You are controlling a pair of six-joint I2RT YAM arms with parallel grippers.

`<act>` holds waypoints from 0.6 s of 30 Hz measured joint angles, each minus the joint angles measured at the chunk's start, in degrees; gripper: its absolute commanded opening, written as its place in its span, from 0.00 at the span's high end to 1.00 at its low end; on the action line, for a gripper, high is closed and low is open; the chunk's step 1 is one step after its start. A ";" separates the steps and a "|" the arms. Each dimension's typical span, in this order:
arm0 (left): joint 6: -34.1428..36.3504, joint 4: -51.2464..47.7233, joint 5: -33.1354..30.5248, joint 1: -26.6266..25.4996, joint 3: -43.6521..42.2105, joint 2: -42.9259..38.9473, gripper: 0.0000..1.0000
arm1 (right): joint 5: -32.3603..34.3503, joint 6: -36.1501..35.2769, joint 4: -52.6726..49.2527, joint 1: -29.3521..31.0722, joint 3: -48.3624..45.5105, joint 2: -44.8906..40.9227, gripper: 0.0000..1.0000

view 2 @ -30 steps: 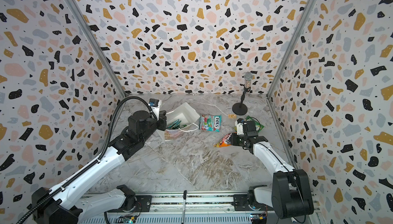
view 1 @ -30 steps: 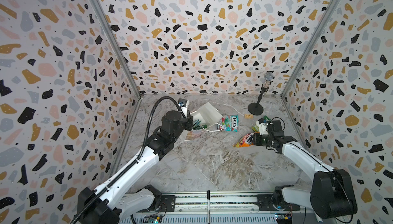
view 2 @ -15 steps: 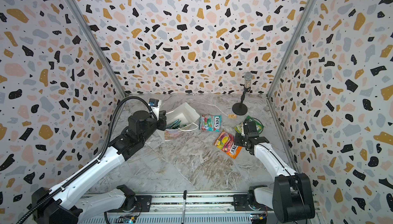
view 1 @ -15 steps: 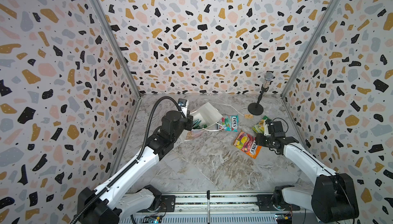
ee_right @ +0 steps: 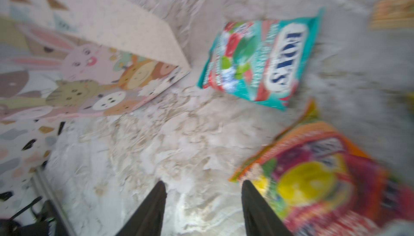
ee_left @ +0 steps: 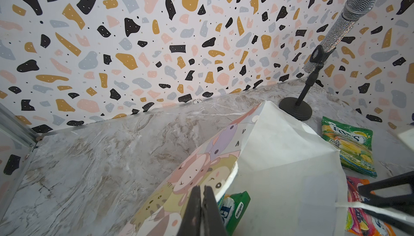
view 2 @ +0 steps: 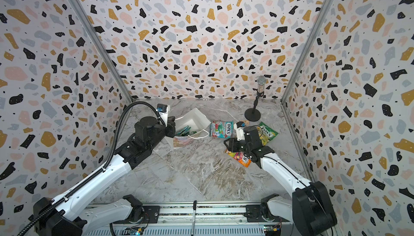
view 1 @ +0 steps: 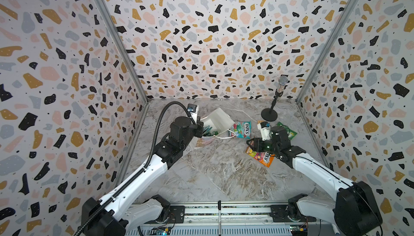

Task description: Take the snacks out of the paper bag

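The white paper bag [view 1: 218, 120] lies on its side with its mouth towards my left arm. My left gripper [ee_left: 201, 193] is shut on the rim of its colourful side. Snacks [ee_left: 237, 208] show inside the mouth. In both top views a teal-red packet [view 1: 242, 129] lies just right of the bag. A green-yellow packet [view 2: 268, 134] lies further right, and an orange-pink packet [view 1: 263, 157] lies nearer the front. My right gripper [ee_right: 203, 184] hangs open and empty over the table, beside the orange-pink packet's [ee_right: 318, 178] corner, pointing at the bag [ee_right: 89, 66].
A microphone on a black round stand [view 1: 268, 115] rises at the back right, close behind the packets. A small tan tag [ee_right: 392, 15] lies near it. Patterned walls close in the left, back and right sides of the marble table [view 1: 224, 178].
My right gripper has let go of the orange-pink packet, which now lies flat on the table. It has then moved left towards the bag. The left gripper and the bag have stayed put.
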 measured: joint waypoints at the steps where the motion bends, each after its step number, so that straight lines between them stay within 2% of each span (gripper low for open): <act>1: -0.20 -0.04 0.00 0.00 0.17 0.22 1.00 | -0.74 1.51 2.97 1.84 -0.37 2.19 0.46; 7: 0.55 -0.68 -0.07 0.02 6.95 5.05 1.00 | -0.98 8.85 18.62 9.18 0.33 16.17 0.49; 11: 2.86 -0.85 -0.31 0.44 12.52 8.61 1.00 | -0.15 12.87 27.21 11.98 3.28 25.57 0.52; 18: 6.84 -1.44 1.33 2.69 17.88 13.40 1.00 | 2.89 16.09 36.83 14.99 12.09 36.54 0.53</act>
